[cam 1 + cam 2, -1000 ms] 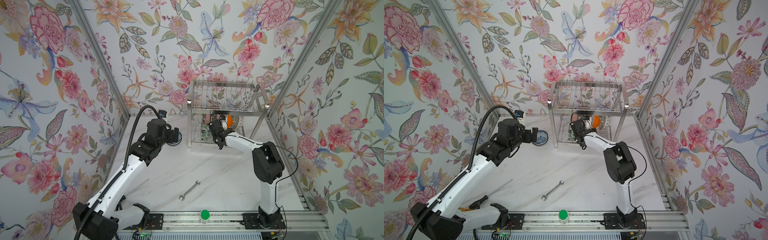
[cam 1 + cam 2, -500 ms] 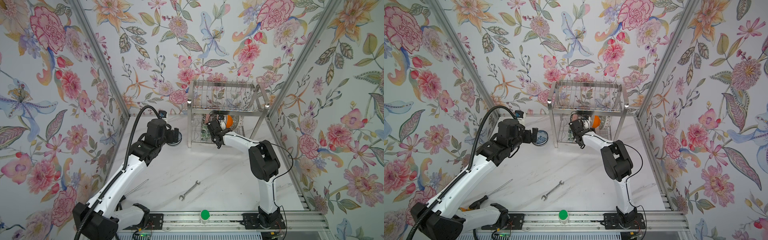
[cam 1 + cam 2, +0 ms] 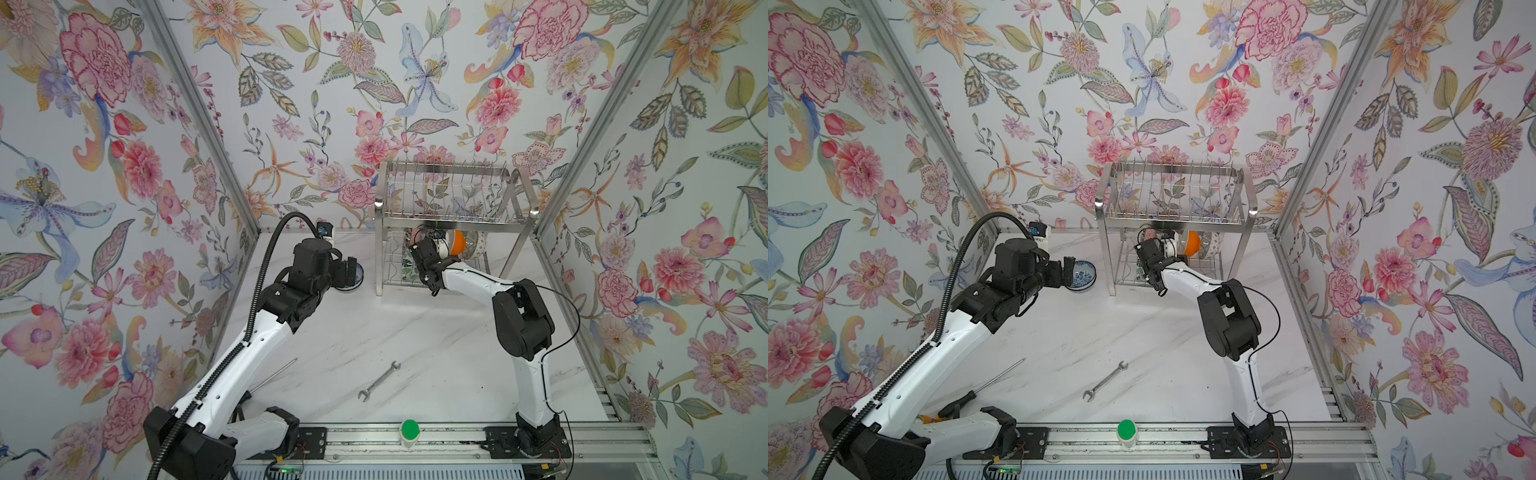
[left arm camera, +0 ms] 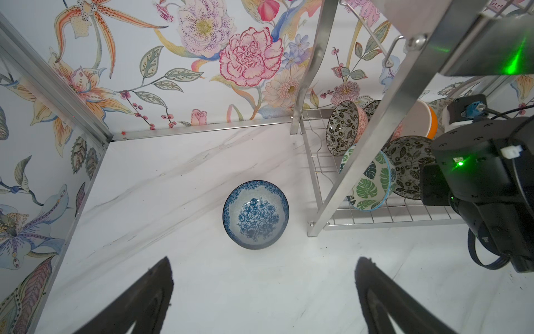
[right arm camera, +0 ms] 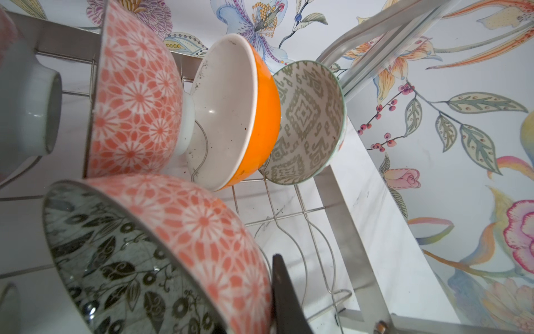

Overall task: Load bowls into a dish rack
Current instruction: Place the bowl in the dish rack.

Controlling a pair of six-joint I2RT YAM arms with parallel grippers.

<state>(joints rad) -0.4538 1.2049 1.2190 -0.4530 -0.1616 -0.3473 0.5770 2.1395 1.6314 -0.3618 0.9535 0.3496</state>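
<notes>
The dish rack (image 3: 451,195) (image 3: 1177,195) stands at the back of the table. My right gripper (image 5: 267,270) reaches into its lower tier and is shut on the rim of a bowl (image 5: 173,231) (image 4: 410,170) that is pink outside and black-and-white floral inside. Only one of its fingers (image 5: 284,292) shows, outside the wall. More bowls stand on edge there: a pink one (image 5: 135,101), an orange one (image 5: 260,121), a grey-patterned one (image 5: 306,121) and a green-leaf one (image 4: 370,179). A blue-and-white bowl (image 4: 255,214) (image 3: 1082,276) sits upright on the table left of the rack. My left gripper (image 4: 265,260) (image 3: 1069,270) hangs open high above the table, holding nothing.
A wrench (image 3: 380,380) lies mid-table and a screwdriver (image 3: 984,384) lies near the left arm's base. A green-capped object (image 3: 409,430) stands on the front rail. Flowered walls close in the left, back and right sides, and the rack's leg (image 4: 326,202) stands close beside the blue-and-white bowl.
The right arm's elbow has shifted slightly to the left while its gripper stays in the lower tier with the bowl. The left arm has not moved.
</notes>
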